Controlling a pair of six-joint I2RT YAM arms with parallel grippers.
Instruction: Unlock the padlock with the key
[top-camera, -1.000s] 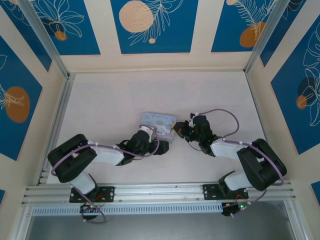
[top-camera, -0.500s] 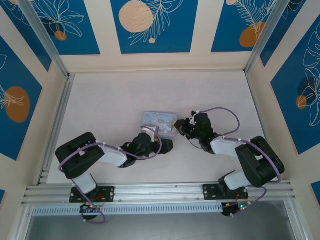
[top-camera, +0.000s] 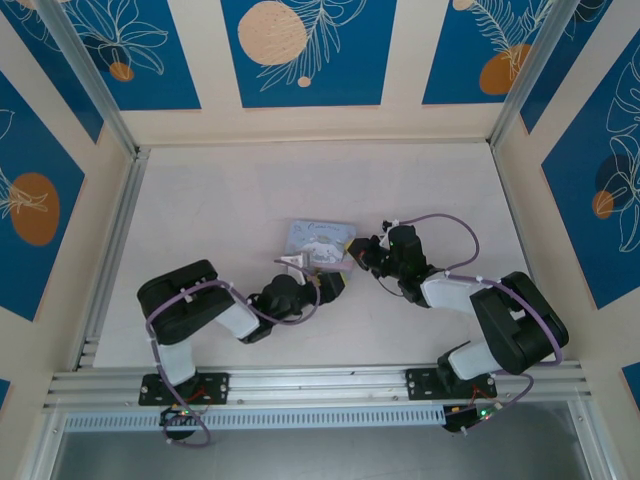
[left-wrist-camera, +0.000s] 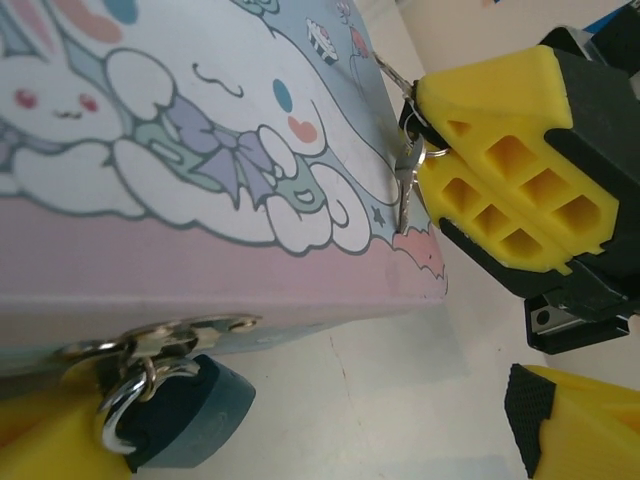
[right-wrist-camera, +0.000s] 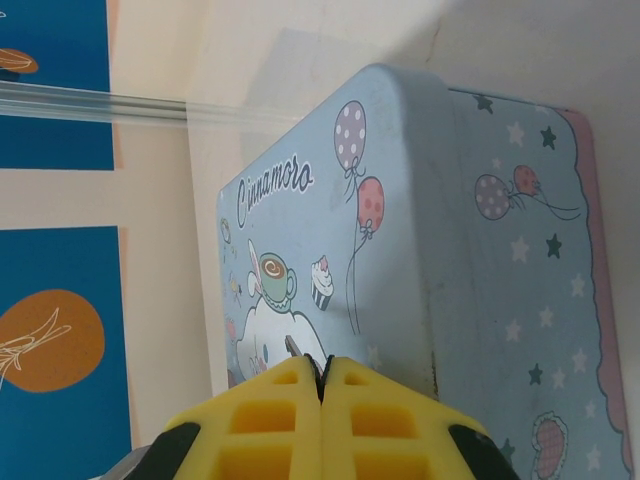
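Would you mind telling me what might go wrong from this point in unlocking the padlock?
1. The right gripper is shut on the thin key at the edge of the tin, apart from the padlock; the key may twist or slip during insertion.
2. The padlock hangs loose from the hasp, and the left gripper is open, not clamped on it, so it may swing away from the key.

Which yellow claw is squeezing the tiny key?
The right gripper: its fingers are pressed together on the key, by the cartoon tin. The left gripper has its fingers spread wide apart, near the padlock.
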